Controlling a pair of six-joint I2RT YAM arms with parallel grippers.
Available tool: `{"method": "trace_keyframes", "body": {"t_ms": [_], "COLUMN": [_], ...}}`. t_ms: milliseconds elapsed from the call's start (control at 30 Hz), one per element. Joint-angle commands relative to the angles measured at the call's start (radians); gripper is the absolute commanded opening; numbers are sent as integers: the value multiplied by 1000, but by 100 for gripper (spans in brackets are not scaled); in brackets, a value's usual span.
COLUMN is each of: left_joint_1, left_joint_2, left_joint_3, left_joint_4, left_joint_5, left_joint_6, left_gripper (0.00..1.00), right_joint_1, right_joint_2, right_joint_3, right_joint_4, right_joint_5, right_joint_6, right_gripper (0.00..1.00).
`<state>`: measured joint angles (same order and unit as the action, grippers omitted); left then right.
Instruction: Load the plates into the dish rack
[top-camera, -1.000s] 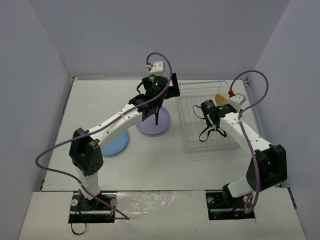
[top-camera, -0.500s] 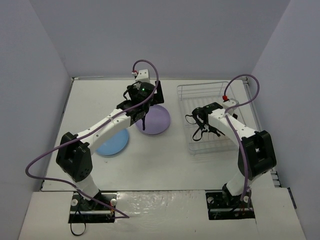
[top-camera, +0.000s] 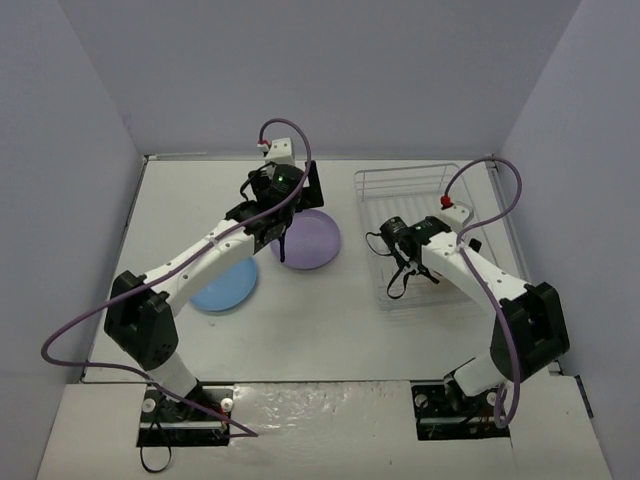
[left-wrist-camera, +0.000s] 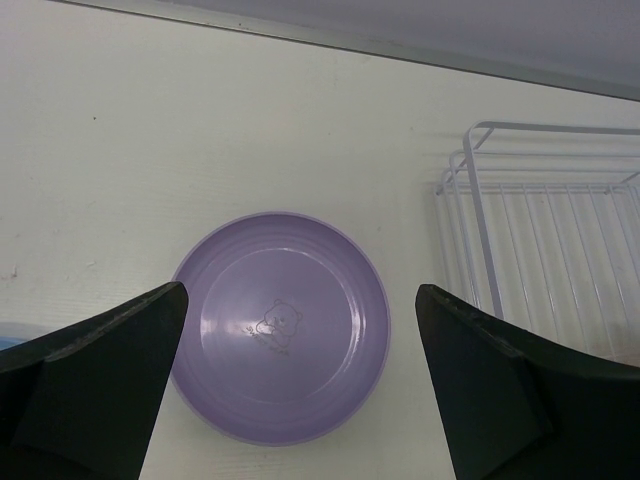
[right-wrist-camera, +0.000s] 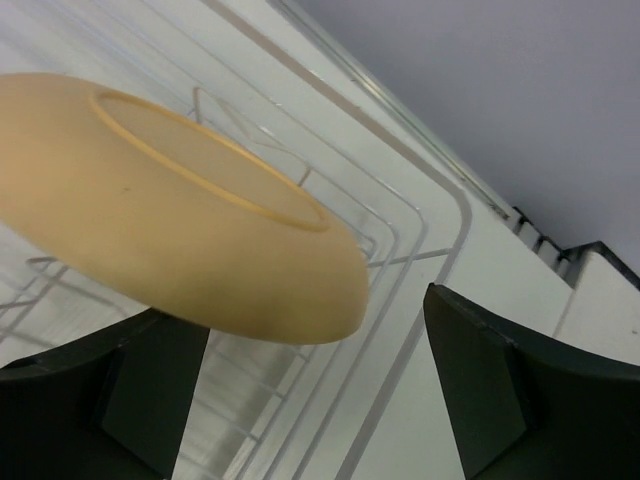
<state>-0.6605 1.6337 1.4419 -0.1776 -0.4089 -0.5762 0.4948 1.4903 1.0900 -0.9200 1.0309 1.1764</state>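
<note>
Since its underside and raised foot ring face the right wrist camera at a slant, the orange plate appears to lean on edge among the wires of the dish rack rather than lie flat, which is the pose the rack is built to keep; which slot it stands in I cannot tell, and in the overhead view the right arm hides it; the right gripper has its jaws wide apart around the plate, one finger overlapping the lower rim in that view and the other clear of it, so nothing is clamped and the wire seems to carry the weight; just left of the rack the lavender plate lies flat and face up on the tabletop, and the left gripper hangs above it, jaws spread with a finger to either side, probably lined up so that it can drop to the rim, since a shallow plate lying flat offers little else to pinch; further out, the blue plate rests flat beside the left forearm, apart from the lavender one; by this reading one plate of three is loaded and the lavender one is next.
</note>
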Motion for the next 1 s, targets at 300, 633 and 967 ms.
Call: {"method": "trace_keyframes", "body": {"t_ms": [300,633,967], "left_joint_1": [19,23,32], "left_joint_2": [-98,-116,-160], "left_joint_3": [-1,-14,-56], "left_joint_4": [11,20,42], "left_joint_5": [14,65,63], "left_joint_6": [24,51,89], "left_gripper": [97,97,97], "right_joint_1": [37,39,39], "right_joint_2": [-392,-460,-499], "right_joint_3": [-119,-131,-132], "right_joint_4": [468,603,721], "right_joint_5": [-312,-515,-737], "right_joint_6": [-529,-722,-900], "right_gripper": [100,100,100]}}
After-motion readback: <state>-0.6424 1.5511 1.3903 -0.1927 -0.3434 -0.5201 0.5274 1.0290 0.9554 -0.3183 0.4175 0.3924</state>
